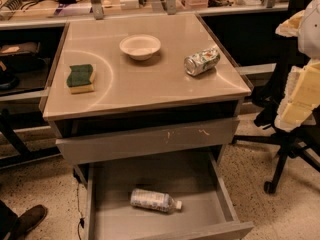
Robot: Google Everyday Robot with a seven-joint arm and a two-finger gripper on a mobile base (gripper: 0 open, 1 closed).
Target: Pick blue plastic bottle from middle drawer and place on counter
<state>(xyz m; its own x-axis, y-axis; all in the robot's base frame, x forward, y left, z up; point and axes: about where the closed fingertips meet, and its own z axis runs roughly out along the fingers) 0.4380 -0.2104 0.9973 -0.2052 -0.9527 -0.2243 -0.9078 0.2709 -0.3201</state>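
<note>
The blue plastic bottle [154, 200] lies on its side on the floor of the open middle drawer [200, 184], white cap pointing right. The drawer is pulled out toward me at the bottom of the view. The counter [150, 79] is the glossy tan top of the grey cabinet above it. My gripper [300, 96] shows as pale cream parts at the right edge, level with the counter's right side, far above and to the right of the bottle and touching nothing.
On the counter stand a white bowl [140, 46], a green-and-yellow sponge [81, 78] at the left and a crushed green-and-silver can [201, 62] at the right. The upper drawer front [150, 141] juts out slightly. A black office chair [287, 144] stands at the right. A shoe [27, 219] is at the lower left.
</note>
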